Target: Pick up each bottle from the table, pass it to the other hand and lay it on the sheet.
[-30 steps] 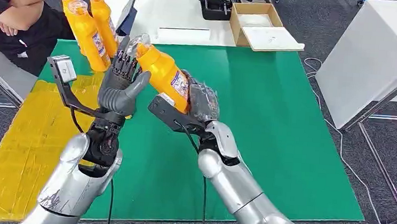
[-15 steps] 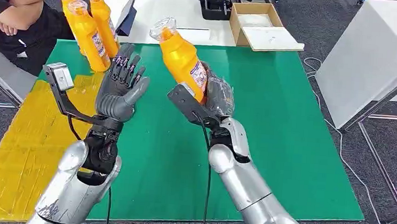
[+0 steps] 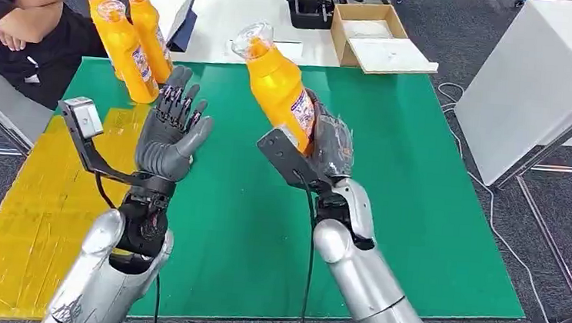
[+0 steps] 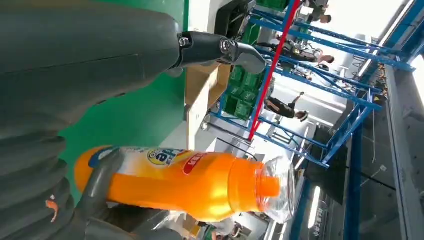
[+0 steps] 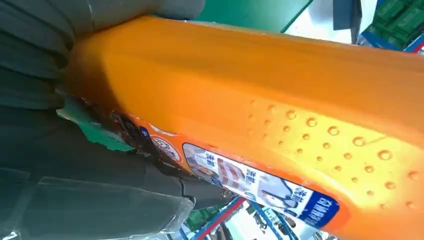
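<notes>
Nearest in the head view, two silver arms are raised side by side over the green mat (image 3: pixel 386 216), with a clear gap between the hands. The left hand (image 3: pixel 171 133) is held up with its palm turned toward the other hand; its fingers (image 3: pixel 182 99) are spread apart and nothing is held in them. In the left wrist view the same hand (image 4: pixel 75 60) is seen from behind, with the orange bottle (image 4: pixel 190 182) lying across the picture beyond it, apart from the fingers. The right hand (image 3: pixel 323 145) is closed on the lower body of the orange bottle (image 3: pixel 281 92), which is carried well above the mat, tilted with its clear cap toward the far side and slightly to the left. Up close in the right wrist view, the orange bottle (image 5: pixel 260 110) is pressed against the right hand (image 5: pixel 75 165), and its label is gripped by dark fingers (image 5: pixel 150 165). To the left of the mat, a yellow sheet (image 3: pixel 40 211) is spread flat, with no bottle lying on it. Farther back, three more orange bottles (image 3: pixel 126 45) are stood upright in a tight group at the mat's far left corner. Beside them a person in dark clothing (image 3: pixel 24 17) is seated with arms folded. Beyond the mat, a white table (image 3: pixel 233 11) is seen bearing a cardboard box (image 3: pixel 370 33).
</notes>
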